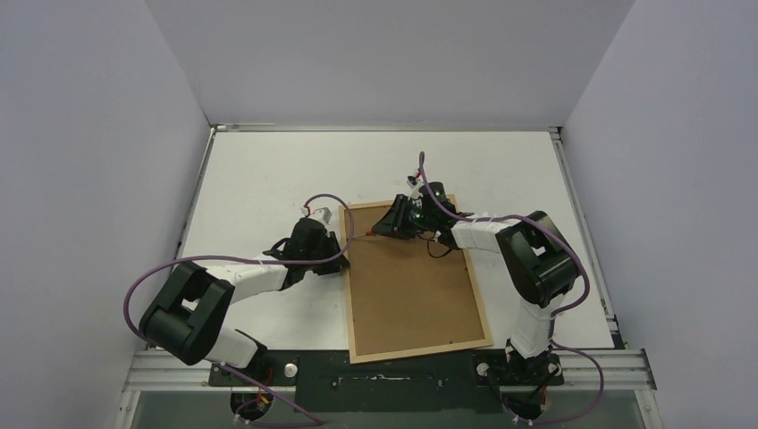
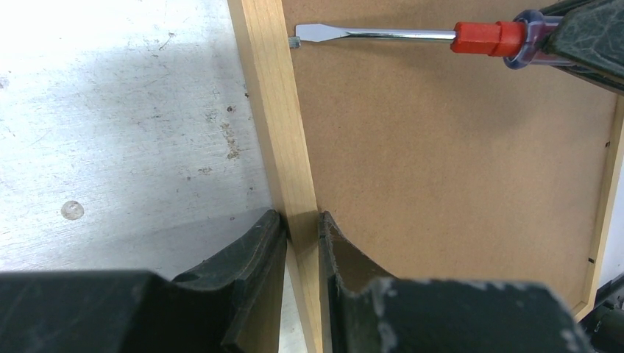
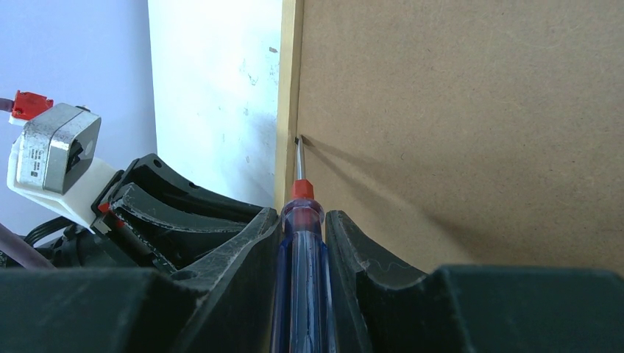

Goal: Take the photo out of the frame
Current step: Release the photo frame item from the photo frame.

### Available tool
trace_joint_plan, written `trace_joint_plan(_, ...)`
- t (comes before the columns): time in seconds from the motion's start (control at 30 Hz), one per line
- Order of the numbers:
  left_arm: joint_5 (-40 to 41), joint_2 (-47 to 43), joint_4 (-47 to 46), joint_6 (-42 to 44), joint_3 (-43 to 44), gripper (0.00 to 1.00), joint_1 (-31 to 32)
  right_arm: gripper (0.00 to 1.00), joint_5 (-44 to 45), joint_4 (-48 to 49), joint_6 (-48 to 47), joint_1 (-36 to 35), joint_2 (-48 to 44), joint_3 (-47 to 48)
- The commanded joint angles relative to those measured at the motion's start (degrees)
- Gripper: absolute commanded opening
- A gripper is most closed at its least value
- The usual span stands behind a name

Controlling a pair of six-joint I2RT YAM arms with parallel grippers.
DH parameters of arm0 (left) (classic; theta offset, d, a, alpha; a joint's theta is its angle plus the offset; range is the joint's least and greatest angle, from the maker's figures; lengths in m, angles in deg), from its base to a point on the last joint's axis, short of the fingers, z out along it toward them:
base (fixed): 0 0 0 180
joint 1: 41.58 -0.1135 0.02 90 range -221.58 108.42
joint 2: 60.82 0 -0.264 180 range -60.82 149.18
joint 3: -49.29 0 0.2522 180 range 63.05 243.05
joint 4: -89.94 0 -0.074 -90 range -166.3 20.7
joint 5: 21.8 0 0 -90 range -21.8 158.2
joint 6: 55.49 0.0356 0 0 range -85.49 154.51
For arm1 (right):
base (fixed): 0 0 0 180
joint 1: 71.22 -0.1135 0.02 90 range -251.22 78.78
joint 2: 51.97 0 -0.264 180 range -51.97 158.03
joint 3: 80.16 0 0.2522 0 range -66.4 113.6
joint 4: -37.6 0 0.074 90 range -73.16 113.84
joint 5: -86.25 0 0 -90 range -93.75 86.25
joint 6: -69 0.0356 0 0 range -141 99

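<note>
The frame [image 1: 420, 349] lay flat, brown backing [image 1: 416, 286] inside. The left gripper [image 2: 302, 220] pinched its rail; the right gripper [image 3: 303, 217] clamped a screwdriver [image 2: 383, 33], tip at that rail.

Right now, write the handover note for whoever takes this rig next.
Left pincer: shut on the frame, its left rail.
Right pincer: shut on the screwdriver, tip at a small metal tab by that rail.
Frame lies face down on the table; backing panel still in.
Done: nothing removed. Left: free the tab, lift the backing, take out the photo, hidden for now.
</note>
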Motion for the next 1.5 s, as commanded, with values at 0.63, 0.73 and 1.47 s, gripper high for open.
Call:
trace_joint_plan(0.63,-4.0,1.5,7.1,1.2,-0.5,0.0,1.1,0.0,-0.5,-2.6,-2.0,0.3,-2.4,0.1)
trace_joint_plan(0.73,-4.3,1.6,7.0,1.3,-0.4,0.0,1.1,0.0,-2.2,2.2,1.3,0.5,-1.2,-1.0)
trace_joint_plan(1.47,-6.7,3.4,6.7,3.1,0.2,0.0,1.0,0.0,-4.0,10.8,5.9,0.7,4.1,-1.8)
